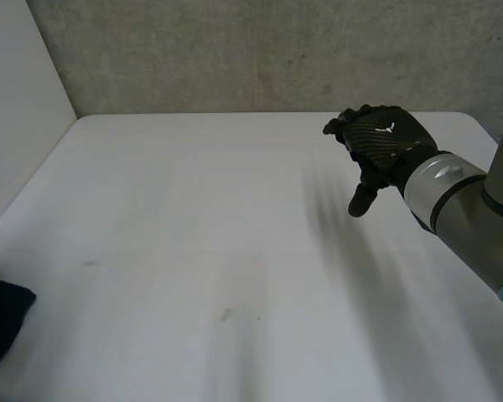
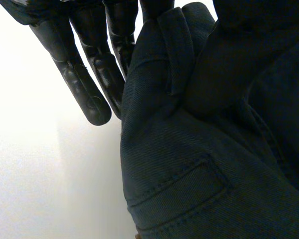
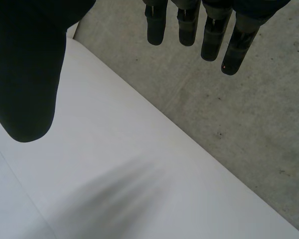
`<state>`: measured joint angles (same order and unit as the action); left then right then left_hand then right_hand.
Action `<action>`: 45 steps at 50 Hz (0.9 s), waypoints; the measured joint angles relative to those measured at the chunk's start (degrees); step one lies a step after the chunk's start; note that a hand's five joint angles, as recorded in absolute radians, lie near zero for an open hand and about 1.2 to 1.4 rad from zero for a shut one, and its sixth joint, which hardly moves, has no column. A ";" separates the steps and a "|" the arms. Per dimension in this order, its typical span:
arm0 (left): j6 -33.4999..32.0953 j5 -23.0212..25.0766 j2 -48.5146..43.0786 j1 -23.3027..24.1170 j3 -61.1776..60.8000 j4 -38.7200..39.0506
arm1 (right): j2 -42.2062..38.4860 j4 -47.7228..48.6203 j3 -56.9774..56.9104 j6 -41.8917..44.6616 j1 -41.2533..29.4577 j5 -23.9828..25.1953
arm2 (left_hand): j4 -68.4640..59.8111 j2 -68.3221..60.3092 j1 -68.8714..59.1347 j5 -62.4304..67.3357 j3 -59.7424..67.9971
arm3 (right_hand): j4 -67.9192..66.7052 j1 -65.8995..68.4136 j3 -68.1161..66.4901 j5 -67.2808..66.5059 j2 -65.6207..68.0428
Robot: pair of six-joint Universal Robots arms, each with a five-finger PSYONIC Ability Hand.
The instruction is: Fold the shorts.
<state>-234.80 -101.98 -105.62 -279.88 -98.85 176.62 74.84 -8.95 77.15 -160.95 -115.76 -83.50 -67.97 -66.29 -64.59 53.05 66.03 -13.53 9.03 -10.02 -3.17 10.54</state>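
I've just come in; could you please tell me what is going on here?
The left robot hand pinches the dark blue shorts between thumb and fingers at the near left edge of the table. The right robot hand hovers open above the far right of the table, holding nothing. The shorts are not yet spread on the table.

In the head view the shorts [image 1: 2, 322] are cut off by the picture's edge, so that just a dark corner is seen on the worktop [image 1: 193, 218]. In the left wrist view the palm of the left robot hand [image 2: 84, 84] is covered by the shorts. The right robot hand [image 3: 212, 35] is cut off at the edge of its wrist view.
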 measured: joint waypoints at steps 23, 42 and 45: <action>15.96 1.87 -13.61 45.85 38.97 12.56 | 1.64 0.66 -1.85 -0.41 1.05 -4.79 | -1.00 -0.97 0.00 0.00 1.16 | 0.00 0.00 0.00 0.00 0.00; 21.59 10.25 -20.76 55.56 35.72 11.32 | 3.82 5.33 -2.32 0.02 5.67 -10.64 | 56.40 54.89 53.91 -50.51 -53.92 | 0.00 0.00 0.00 0.00 0.00; 22.62 8.19 -16.90 53.03 31.72 10.73 | 3.72 4.75 -1.98 0.72 5.40 -9.75 | 56.40 54.90 53.91 -50.51 -53.92 | 0.00 0.00 0.00 0.00 0.00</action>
<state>-212.18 -93.79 -122.52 -226.85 -67.13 187.35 78.56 -4.20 75.18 -160.23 -110.36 -93.24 -11.56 -11.39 -10.68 2.54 12.11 -13.53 9.03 -10.02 -3.17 10.54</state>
